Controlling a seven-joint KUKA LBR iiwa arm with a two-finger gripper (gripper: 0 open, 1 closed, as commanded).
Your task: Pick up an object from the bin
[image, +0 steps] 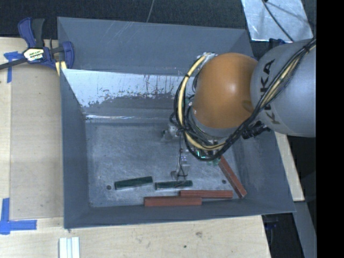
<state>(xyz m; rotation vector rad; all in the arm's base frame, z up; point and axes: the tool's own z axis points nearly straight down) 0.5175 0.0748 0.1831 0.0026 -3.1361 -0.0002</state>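
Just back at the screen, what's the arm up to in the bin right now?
The arm reaches into the grey bin from the right. Its gripper is down near the floor at the front, right above a dark green stick. Whether it touches the stick, I can't tell. A second green stick lies further left, and red-brown bars lie along the front and right.

The bin was dull grey, its back wall streaked with dark scratch marks. Two dark green sticks lay beside three reddish-brown sticks. The arm was silver-grey with black lettering, its cover orange, its cables yellow and black.
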